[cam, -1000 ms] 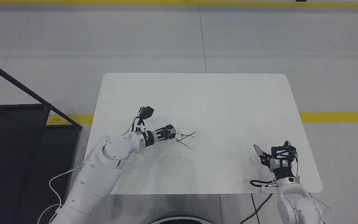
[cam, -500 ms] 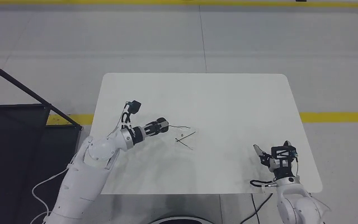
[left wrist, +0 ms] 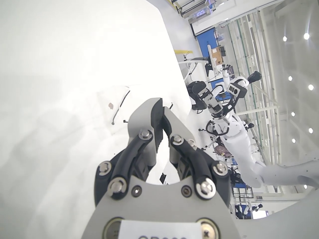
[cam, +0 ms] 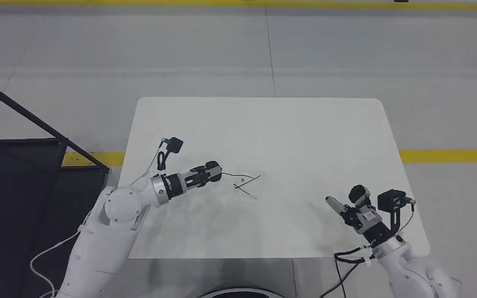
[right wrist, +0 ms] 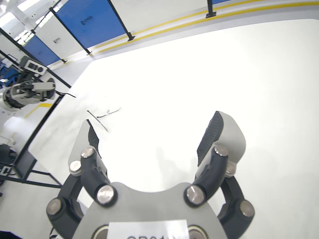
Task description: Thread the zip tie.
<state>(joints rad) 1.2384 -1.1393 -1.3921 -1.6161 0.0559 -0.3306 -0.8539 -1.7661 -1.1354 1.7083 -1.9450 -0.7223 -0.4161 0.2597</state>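
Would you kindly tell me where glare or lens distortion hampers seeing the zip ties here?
Left wrist view: glare washes out the table, leaving the loose zip ties faint. Right wrist view: table edge bows from the wide lens, yet they read as dark lines. Top view: even light, thin ties legible.

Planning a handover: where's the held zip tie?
Top view: the thin black zip tie juts from the left gripper over the white table's left half, beside two crossed ties.

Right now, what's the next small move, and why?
Probably bring the right claw across toward the free end of the zip tie. The left claw is shut on one end, the rest sticks out free, and the right claw is open, far off by the near edge of the table.
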